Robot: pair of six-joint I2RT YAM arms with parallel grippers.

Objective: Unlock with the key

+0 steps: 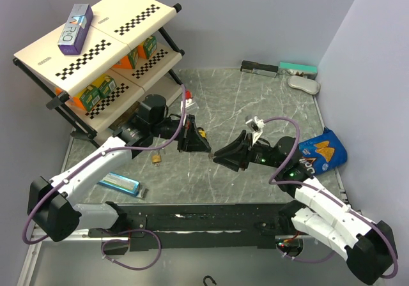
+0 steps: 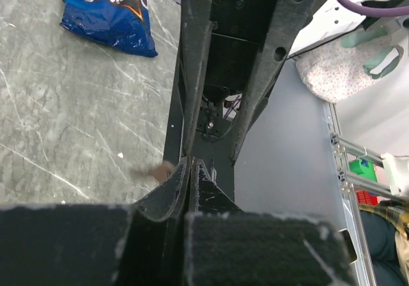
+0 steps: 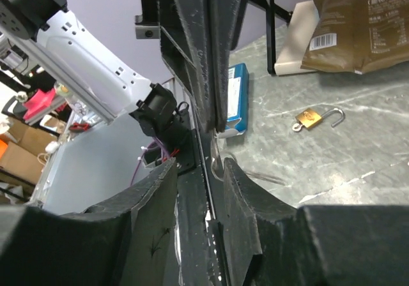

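The two arms meet tip to tip above the middle of the worktop (image 1: 223, 101). The left tool (image 2: 189, 171) has its pads pressed flat together, and the right tool (image 3: 200, 171) faces it with a clear gap between its fingers. That pairing reads like a handover, one side pinching something thin while the other stands ready to take it. I cannot make out a key between the left pads (a blurred brownish scrap beside them is the only hint), so what is being pinched, if anything, I cannot tell.

The padlock (image 3: 310, 117) lies flat on the worktop, apart from both tools and to the left arm's side. Its shackle is swung out of the body, so it looks already unlocked.

The rack (image 1: 38, 50) at the far left holds green and orange cartons (image 1: 96, 93) on its lower tiers and a purple box (image 1: 75, 27) on top. A blue chip bag (image 1: 323, 152) lies closed by the right wall. A flat blue packet (image 1: 119, 182) rests near the left arm, well clear of the padlock.
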